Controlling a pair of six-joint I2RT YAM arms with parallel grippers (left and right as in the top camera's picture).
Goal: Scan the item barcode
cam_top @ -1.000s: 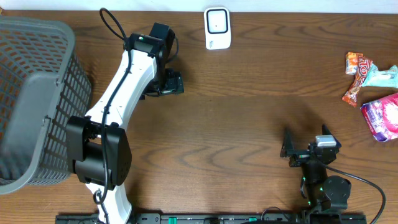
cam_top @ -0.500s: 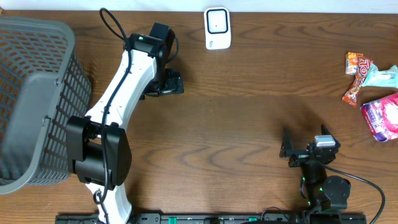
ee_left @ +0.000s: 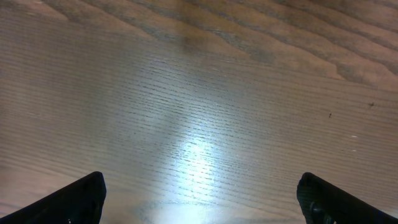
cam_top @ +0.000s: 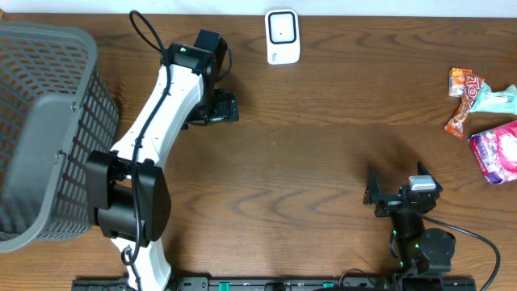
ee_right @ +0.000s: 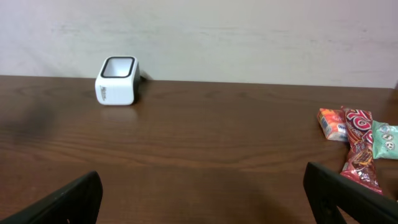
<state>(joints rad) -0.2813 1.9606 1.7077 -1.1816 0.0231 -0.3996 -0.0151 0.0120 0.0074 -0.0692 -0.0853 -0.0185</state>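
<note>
Brown wood-grain desk (cam_top: 307, 162), pale wall behind its far edge in the right wrist view.

Grey mesh basket (cam_top: 40, 129): biggest thing present, fills the desk's left end, partly cut off by the frame.

Left arm (cam_top: 157, 113): white and black, reaches from the near edge up beside the basket toward the far-left middle. Left fingers (ee_left: 74, 202) spread wide, nothing between them; wrist view shows only bare wood with a bright glare patch below.

Right arm (cam_top: 416, 234): folded low at the near-right edge, camera aimed across the desk. Right fingers (ee_right: 62, 202) also spread wide and empty, both tips at the bottom corners of the wrist view.

Items to scan lie in a cluster at the far-right edge, well apart from both arms:
- pink packet (cam_top: 497, 153), nearest the front of the group, partly out of frame.
- long red packet (cam_top: 467, 105), lying diagonally.
- pale green packet (cam_top: 497, 99), touching the red one on its right.
- small orange packet (cam_top: 459, 81), at the red one's far end.

White scanner (cam_top: 283, 36): dark window on top, stands at the far edge near the middle, between left fingers and the packets, touching neither. No packet sits on it or near it.
</note>
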